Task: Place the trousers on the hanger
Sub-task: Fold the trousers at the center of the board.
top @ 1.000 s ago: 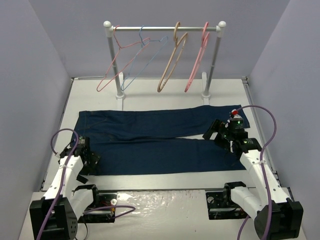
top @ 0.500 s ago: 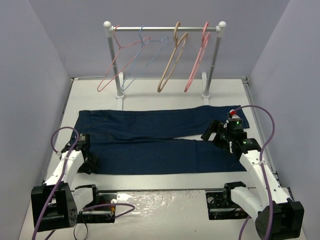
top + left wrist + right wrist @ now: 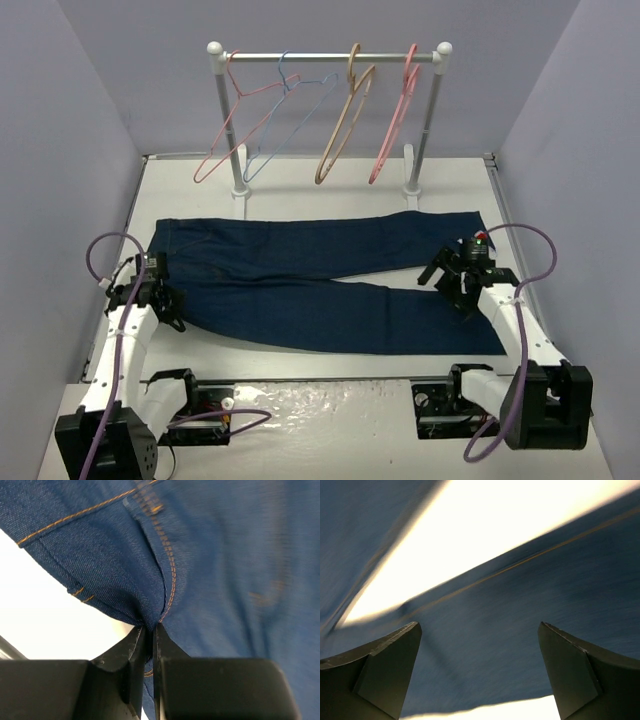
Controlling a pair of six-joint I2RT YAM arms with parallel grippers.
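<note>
Navy denim trousers (image 3: pixel 320 285) lying flat on the white table (image 3: pixel 300 185), not hung yet.
Left gripper (image 3: pixel 150 630) is pinched tight on the waistband edge, and the right gripper (image 3: pixel 479 630) hangs wide open over the leg ends. The tan hanger (image 3: pixel 326 168) is on the rail (image 3: pixel 320 58) behind.

The top view looks down from high behind; both wrist views sit close over the same trousers (image 3: pixel 300 265)
</note>
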